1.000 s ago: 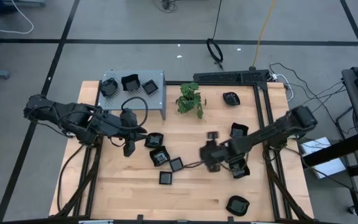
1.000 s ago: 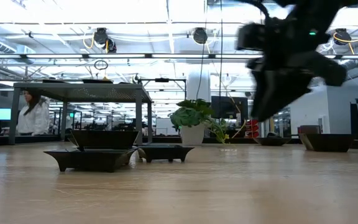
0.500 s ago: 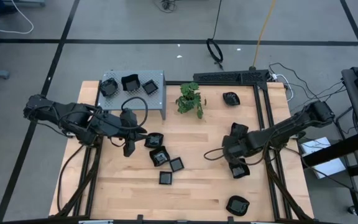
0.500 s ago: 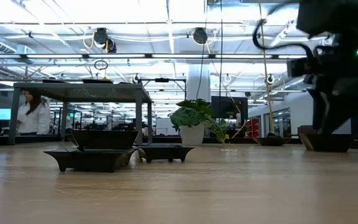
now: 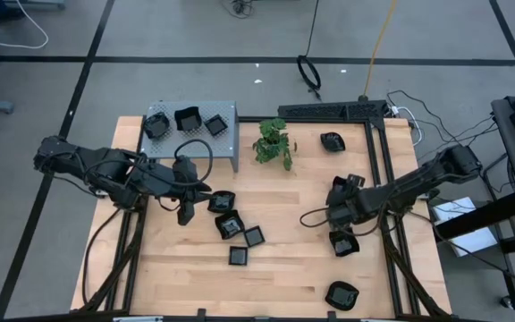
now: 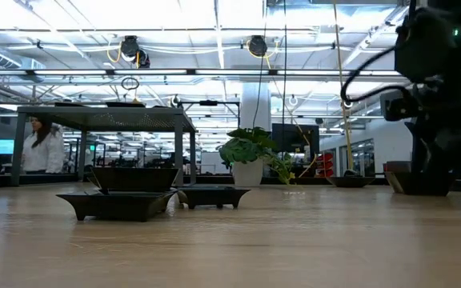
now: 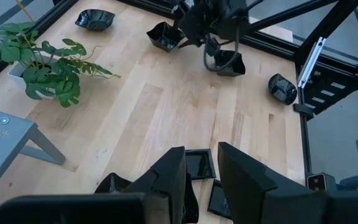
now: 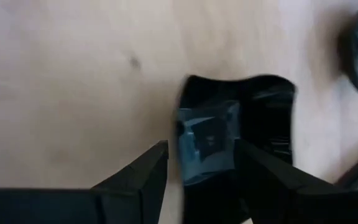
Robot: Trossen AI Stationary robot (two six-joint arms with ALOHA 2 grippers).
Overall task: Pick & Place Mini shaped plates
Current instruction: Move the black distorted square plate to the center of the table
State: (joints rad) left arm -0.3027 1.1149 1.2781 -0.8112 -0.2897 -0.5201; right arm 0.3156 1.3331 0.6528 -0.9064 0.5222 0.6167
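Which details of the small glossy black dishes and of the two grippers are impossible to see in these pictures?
- Right gripper: open above a square black dish; motion blur in the right wrist view hides whether a pad touches it.
- High view: the right gripper covers that dish.
- Three black dishes on the grey perforated shelf: too small for fine detail.
- Left gripper: open, its fingers cover part of the dishes below.
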